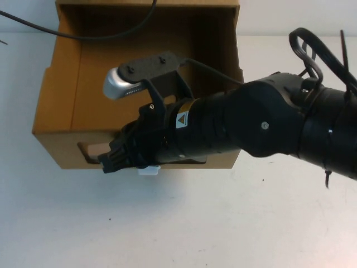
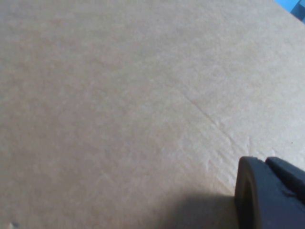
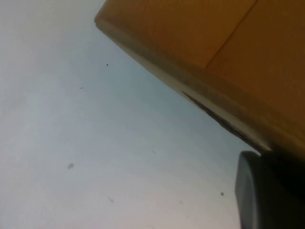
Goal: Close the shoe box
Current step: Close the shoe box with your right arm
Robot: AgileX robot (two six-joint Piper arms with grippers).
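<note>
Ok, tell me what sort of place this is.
Probably a robot test bench: a plain white table, one brown cardboard drawer-style shoe box, loose black cables. Right pincer sits at the box front; left pincer faces cardboard.

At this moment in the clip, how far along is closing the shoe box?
Not closed yet: in the high view the shoe box tray is pulled out toward the robot, its brown inside open to view. In hand: the right tool sits against the front panel, by the white pull tab. Left to do: push the drawer fully back in. The left tool sits close to plain cardboard, seen only by its wrist camera.
</note>
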